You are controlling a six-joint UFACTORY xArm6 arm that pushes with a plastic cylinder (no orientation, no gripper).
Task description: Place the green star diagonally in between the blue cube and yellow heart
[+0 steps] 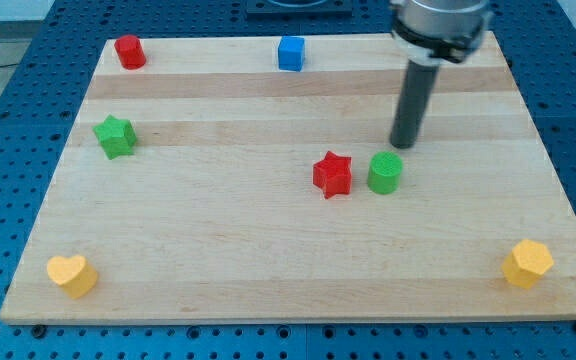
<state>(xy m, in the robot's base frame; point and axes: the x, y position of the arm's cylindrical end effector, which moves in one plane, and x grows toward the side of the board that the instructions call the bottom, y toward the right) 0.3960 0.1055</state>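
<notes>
The green star lies at the view's left on the wooden board. The blue cube sits near the view's top edge, at the middle. The yellow heart lies at the view's bottom left corner. My tip is right of the board's middle, just behind the green cylinder and far to the right of the green star. It touches no block that I can make out.
A red star lies just left of the green cylinder. A red cylinder stands at the top left corner. A yellow hexagonal block lies at the bottom right corner.
</notes>
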